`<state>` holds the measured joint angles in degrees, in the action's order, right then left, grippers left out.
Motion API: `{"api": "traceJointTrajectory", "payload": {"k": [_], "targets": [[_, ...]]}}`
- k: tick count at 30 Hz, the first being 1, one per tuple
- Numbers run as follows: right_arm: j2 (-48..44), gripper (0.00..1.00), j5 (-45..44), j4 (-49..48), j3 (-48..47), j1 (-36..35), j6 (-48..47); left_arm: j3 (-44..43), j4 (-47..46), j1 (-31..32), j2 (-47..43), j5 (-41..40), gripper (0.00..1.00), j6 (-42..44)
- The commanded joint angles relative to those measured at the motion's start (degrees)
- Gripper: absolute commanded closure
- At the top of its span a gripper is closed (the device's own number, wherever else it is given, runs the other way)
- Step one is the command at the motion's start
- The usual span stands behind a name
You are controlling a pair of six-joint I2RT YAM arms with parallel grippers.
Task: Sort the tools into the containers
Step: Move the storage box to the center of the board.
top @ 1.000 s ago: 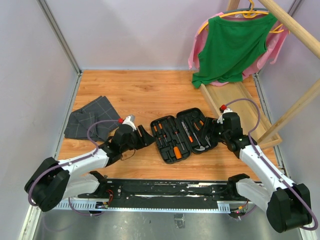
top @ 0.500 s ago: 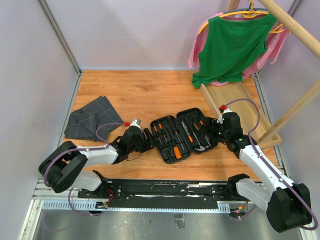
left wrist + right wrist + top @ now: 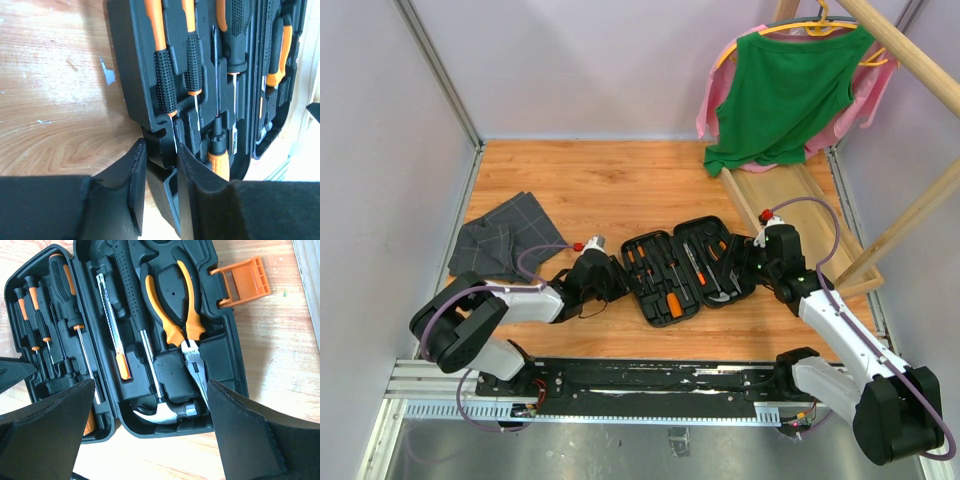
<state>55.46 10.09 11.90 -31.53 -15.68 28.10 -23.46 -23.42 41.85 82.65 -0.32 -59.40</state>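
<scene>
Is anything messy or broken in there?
Nothing is spilled. The hand tools lie neatly in the slots of the black plastic tool case. Only a small pale chip marks the wooden tabletop beside the case, and its small orange latch lies flipped open.

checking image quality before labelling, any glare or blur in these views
Left wrist: the right edge beyond the case is blown out white; the left fingers are dark and soft. Right wrist: tools sharp, a glint on the hammer head, right fingers blurry at the bottom corners. Top: evenly lit, no blur.
</scene>
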Motion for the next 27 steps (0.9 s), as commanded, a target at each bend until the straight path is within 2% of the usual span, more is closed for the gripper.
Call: {"api": "traceJointTrajectory", "payload": {"k": [1,8,13,20,27], "targets": [[-0.4,0.06,-0.3,0.1,0.5,1.3,-0.2,-1.1,3.0,0.2,-0.5,-3.7,0.81,2.3],[-0.8,0.05,-1.3,0.5,0.9,1.4,0.0,0.9,6.4,-4.9,-4.6,-2.4,0.9,7.9],[-1.5,0.0,-2.8,-0.6,1.1,1.4,1.1,2.9,10.3,-10.3,-9.8,-0.4,0.9,13.8],[-1.8,0.02,-2.3,-6.4,2.9,1.5,3.9,4.0,13.7,-16.1,-13.6,4.1,0.91,19.4],[2.7,0.02,8.9,-9.1,2.5,3.1,0.9,1.9,15.3,-18.0,-15.2,6.2,0.89,22.1]]}}
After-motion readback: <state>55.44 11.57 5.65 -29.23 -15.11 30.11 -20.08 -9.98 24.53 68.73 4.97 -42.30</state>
